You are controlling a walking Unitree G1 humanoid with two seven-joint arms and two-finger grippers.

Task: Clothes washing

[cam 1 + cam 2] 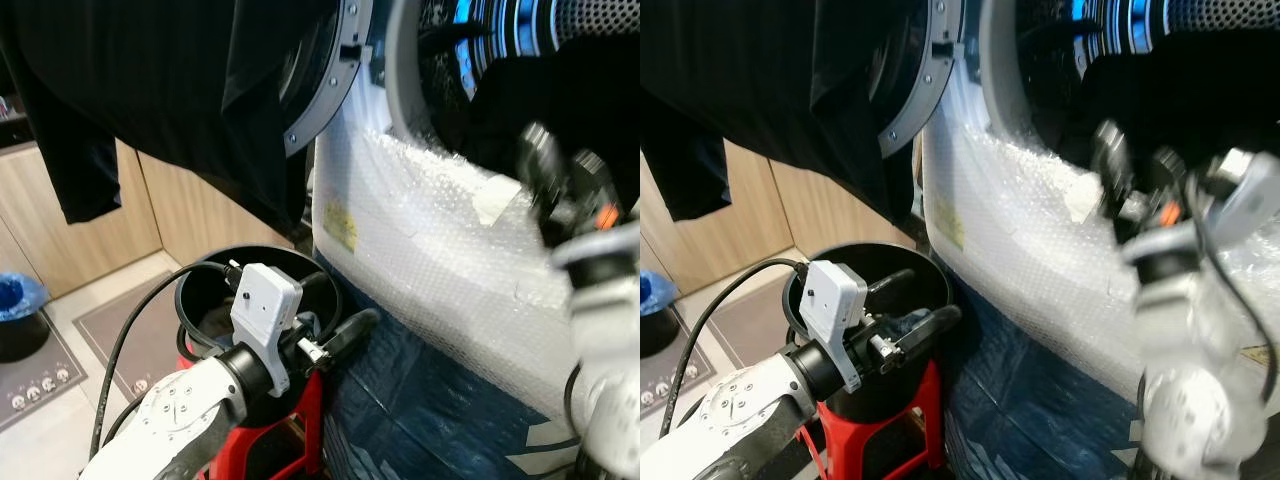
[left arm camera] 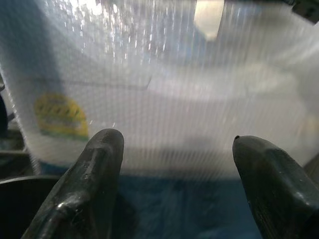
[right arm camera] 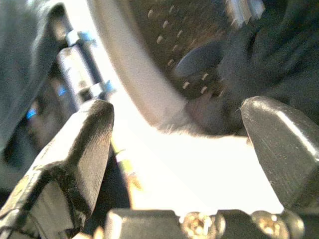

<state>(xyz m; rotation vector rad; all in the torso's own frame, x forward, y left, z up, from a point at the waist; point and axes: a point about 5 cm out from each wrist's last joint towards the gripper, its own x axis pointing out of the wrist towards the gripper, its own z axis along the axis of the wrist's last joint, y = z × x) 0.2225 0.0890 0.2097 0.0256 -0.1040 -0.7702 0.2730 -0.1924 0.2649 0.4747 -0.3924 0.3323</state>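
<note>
Before the bubble-wrapped washing machine, head views: left gripper parted and empty over a black basket, dark clothes lodged in the drum mouth; left wrist view: fingers released; right wrist view: right gripper spread, best advanced deeper onto the clothes before closing.

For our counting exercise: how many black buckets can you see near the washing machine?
1. The black bucket sits on a red stool, left of the bubble-wrapped washing machine. Others may be hidden behind the hanging dark garment.
</note>
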